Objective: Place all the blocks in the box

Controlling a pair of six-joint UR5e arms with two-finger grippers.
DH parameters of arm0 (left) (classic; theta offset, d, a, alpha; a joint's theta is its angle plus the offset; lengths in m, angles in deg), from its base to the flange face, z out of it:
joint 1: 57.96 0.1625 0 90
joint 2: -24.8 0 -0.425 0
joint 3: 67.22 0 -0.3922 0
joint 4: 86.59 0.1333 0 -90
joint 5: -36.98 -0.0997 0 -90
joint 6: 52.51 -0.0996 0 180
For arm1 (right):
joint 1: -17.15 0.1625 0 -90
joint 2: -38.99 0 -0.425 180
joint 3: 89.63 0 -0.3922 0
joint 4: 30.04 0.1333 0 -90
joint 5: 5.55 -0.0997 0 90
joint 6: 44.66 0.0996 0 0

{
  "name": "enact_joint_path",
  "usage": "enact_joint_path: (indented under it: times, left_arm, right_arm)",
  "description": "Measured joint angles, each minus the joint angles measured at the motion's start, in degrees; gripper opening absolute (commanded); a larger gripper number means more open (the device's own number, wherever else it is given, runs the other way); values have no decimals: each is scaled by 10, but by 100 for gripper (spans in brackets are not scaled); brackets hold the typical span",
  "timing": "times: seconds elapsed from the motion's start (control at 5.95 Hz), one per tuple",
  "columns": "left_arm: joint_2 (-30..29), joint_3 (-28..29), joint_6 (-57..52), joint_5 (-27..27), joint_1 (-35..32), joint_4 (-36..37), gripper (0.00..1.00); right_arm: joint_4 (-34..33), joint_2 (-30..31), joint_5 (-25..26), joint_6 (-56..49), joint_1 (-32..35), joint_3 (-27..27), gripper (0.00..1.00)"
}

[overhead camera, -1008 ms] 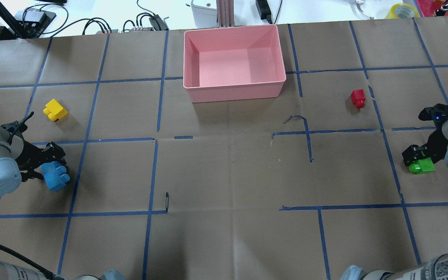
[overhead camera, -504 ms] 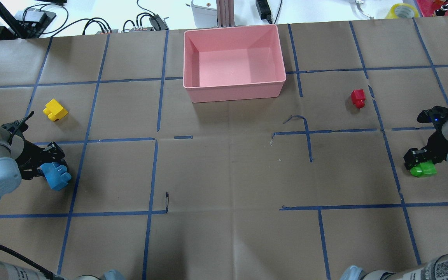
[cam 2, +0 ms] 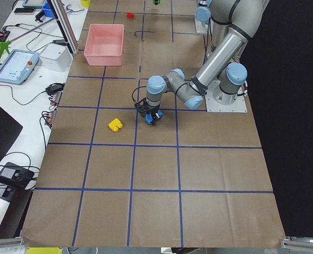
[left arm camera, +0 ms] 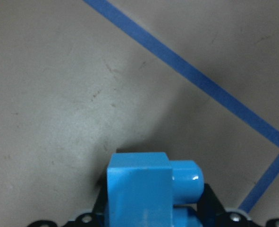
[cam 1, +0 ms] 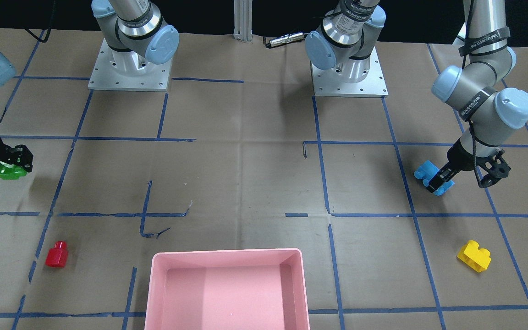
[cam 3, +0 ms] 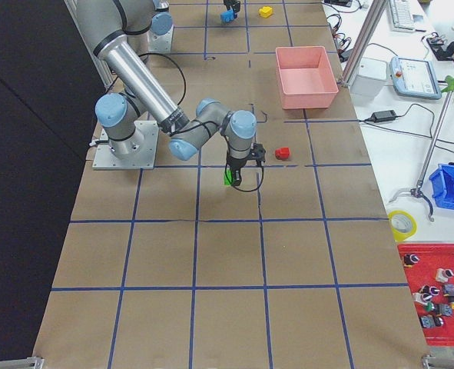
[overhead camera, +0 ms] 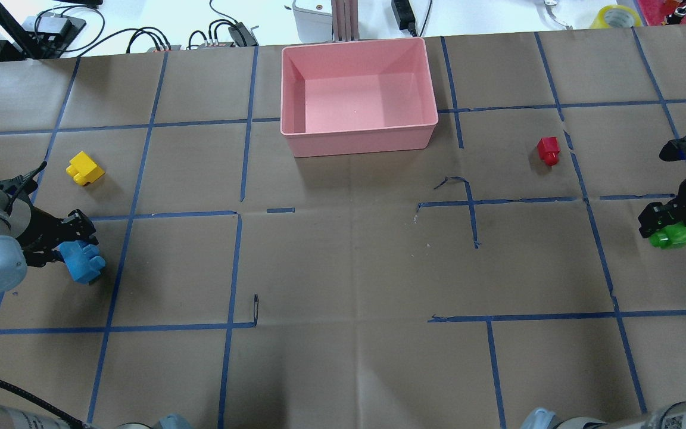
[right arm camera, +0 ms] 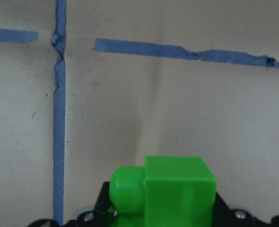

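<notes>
My left gripper (overhead camera: 74,253) is shut on the light blue block (overhead camera: 84,263) at the table's left side; the block fills the bottom of the left wrist view (left arm camera: 139,189), just above the paper. My right gripper (overhead camera: 663,227) is shut on the green block (overhead camera: 670,237) at the far right, also seen in the right wrist view (right arm camera: 172,189). The yellow block (overhead camera: 85,168) lies on the paper beyond my left gripper. The red block (overhead camera: 548,149) lies right of the pink box (overhead camera: 358,142), which stands empty at the far middle.
The table is covered in brown paper (overhead camera: 349,268) with blue tape lines. Cables and devices (overhead camera: 224,33) lie beyond the far edge behind the box. Both arm bases (cam 1: 129,68) stand at the robot's side.
My left gripper has shifted slightly away from the robot with the blue block. My right gripper has moved right and farther away with the green block. Yellow, red and box have not moved.
</notes>
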Motion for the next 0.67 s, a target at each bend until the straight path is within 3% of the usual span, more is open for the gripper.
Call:
enact_joint_path:
  times: [0.34,0.5,0.67]
  left_arm:
    - [20,78,-1,14,-3,-108,39]
    - [28,149,-2,15,-5,-202,39]
    - [26,235,0,17,-13,-303,39]
  right_arm:
    - [52,8,-15,-4,51,-109,3]
    - [59,6,-34,-3,95,-158,3]
    - [58,-1,-86,9,140,-187,3]
